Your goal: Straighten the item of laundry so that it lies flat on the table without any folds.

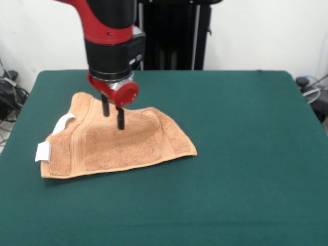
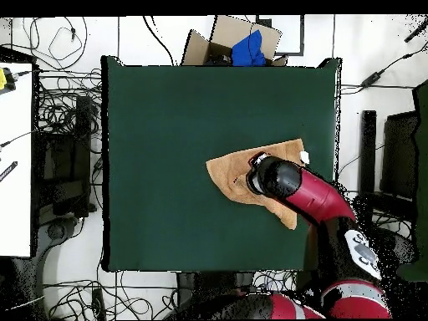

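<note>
While the towel (image 1: 115, 141) lies on the left half of the green desk (image 1: 246, 154) as I face it, it is far from flat. Starting at the left, its white tag (image 1: 43, 151) sticks out at the near corner and a white loop (image 1: 63, 123) curls along the left edge; further right the cloth rises in a soft hump toward its back edge, then tapers to a point on the right. The back part looks doubled under or bunched, though I cannot tell how many layers there are.

Above the hump hangs the tool (image 1: 113, 114), pointing straight down from the red wrist, its two black fingers (image 1: 120, 119) parted with nothing between them, tips well above the cloth. The arm descends nearly upright from above.

To do this step well, I would pinch only the top layer near the raised back edge, then draw it away from the near hem, low and slow, so the fold opens without dragging the whole towel along.
</note>
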`<state>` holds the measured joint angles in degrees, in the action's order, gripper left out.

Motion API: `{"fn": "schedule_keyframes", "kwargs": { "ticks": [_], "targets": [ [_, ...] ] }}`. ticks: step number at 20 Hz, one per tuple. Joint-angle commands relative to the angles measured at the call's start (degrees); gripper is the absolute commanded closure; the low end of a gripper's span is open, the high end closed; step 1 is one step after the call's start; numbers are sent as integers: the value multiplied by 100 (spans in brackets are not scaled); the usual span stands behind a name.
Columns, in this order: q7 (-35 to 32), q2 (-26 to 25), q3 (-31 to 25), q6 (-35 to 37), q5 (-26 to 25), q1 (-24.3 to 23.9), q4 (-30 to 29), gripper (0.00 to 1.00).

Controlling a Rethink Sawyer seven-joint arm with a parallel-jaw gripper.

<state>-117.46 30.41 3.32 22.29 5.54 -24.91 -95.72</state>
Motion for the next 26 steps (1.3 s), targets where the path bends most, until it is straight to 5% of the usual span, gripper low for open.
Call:
{"fn": "schedule_keyframes", "kwargs": {
  "ticks": [1,19,26],
  "targets": [
    [-493,-301,41,535,-36,2,479,0],
    [-979,-651,480,454,91,305,917,0],
    [-971,-1082,834,512,104,395,1568,0]
  ]
}}
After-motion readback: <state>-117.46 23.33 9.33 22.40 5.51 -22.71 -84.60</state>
